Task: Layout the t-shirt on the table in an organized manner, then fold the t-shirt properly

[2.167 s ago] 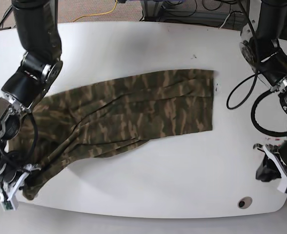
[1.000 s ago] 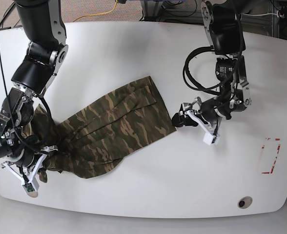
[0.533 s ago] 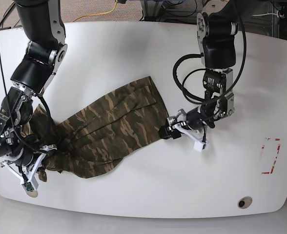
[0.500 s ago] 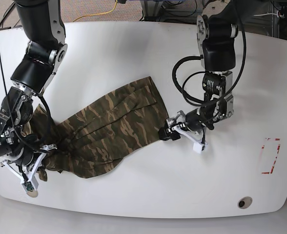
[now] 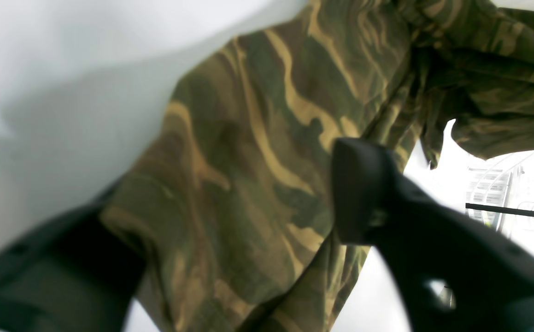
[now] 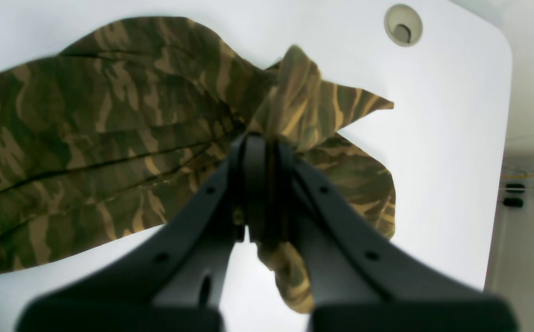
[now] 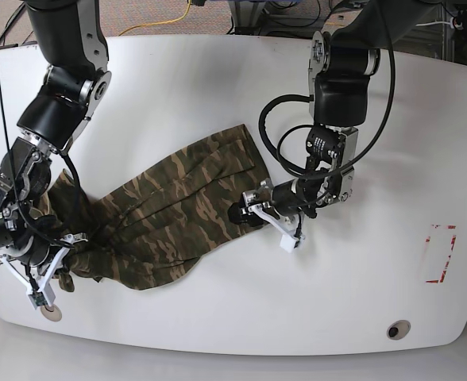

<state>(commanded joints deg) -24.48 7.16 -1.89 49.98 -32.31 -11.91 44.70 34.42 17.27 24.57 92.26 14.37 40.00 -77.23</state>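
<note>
The camouflage t-shirt (image 7: 178, 210) lies bunched in a diagonal band on the white table (image 7: 218, 71), running from mid-table down to the front left. My right gripper (image 7: 55, 270) is shut on a raised fold at the shirt's lower left end. In the right wrist view the closed fingertips (image 6: 262, 138) pinch that fold of the t-shirt (image 6: 110, 120). My left gripper (image 7: 249, 213) sits at the shirt's right edge. In the left wrist view it (image 5: 230, 207) is open, and the t-shirt (image 5: 257, 115) hangs between its two spread fingers (image 5: 363, 193).
A red tape outline (image 7: 438, 254) marks the table's right side. One grommet hole (image 7: 398, 329) is near the front right edge, and another grommet hole (image 6: 402, 25) shows near a rounded corner in the right wrist view. Cables lie on the floor behind the table.
The shirt, earlier spread long across the table, is now bunched toward the left. My left gripper has travelled left from the table's right side onto the shirt's right edge. The right gripper keeps its hold.
</note>
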